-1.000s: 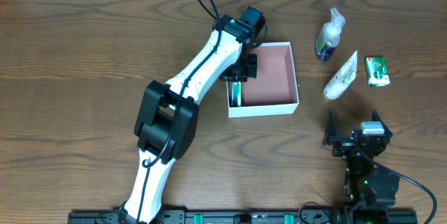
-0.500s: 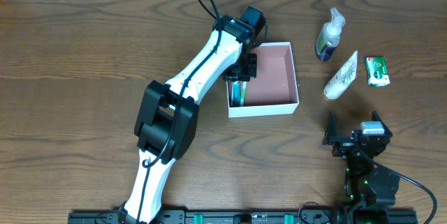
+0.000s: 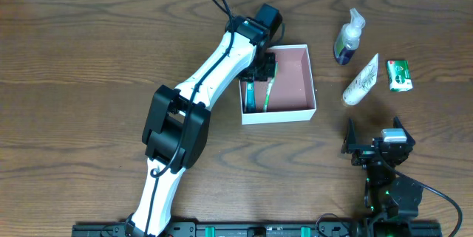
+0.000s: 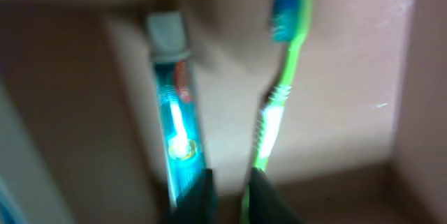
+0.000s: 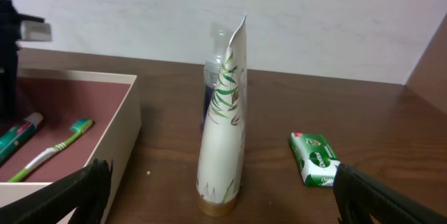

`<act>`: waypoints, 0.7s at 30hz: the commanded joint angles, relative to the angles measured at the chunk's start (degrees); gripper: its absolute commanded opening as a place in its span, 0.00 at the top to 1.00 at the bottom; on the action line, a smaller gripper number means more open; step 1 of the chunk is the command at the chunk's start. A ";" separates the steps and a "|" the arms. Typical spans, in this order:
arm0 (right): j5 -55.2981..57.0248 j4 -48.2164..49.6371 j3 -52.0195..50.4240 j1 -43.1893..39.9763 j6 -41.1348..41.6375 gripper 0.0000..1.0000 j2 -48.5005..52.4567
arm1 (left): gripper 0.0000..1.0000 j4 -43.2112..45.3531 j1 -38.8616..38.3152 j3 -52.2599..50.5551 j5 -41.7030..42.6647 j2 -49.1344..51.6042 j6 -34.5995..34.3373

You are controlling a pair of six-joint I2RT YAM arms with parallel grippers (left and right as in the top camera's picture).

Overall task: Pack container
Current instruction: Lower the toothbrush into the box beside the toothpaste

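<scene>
The container [image 3: 292, 74] is seen just above the centre of the overhead frame, on the table [image 3: 89, 60]. A teal toothpaste tube [image 4: 174, 133] and a green toothbrush [image 4: 279, 98] are laid side by side near its left wall. The left gripper [image 3: 262, 69] is held over them with its jaws barely parted. Whether the toothbrush handle is gripped cannot be told from the blurred wrist view. The right gripper [image 3: 375, 135], at lower right, is spread wide and empty. A pump bottle [image 3: 347, 41], a leaf-printed tube [image 5: 223, 133] and a green packet [image 5: 314, 158] are set to the container's right.
</scene>
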 commanded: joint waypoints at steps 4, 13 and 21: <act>0.00 -0.09 -0.20 0.83 0.72 0.01 -0.31 | 0.94 3.10 -0.63 0.57 2.21 0.44 2.36; 0.00 -0.09 -0.20 0.83 0.72 0.01 -0.31 | 0.94 6.88 -3.34 0.55 1.44 0.44 6.21; 0.00 -0.09 -0.20 0.83 0.72 0.01 -0.31 | 0.94 8.35 -5.35 0.55 0.33 2.91 6.12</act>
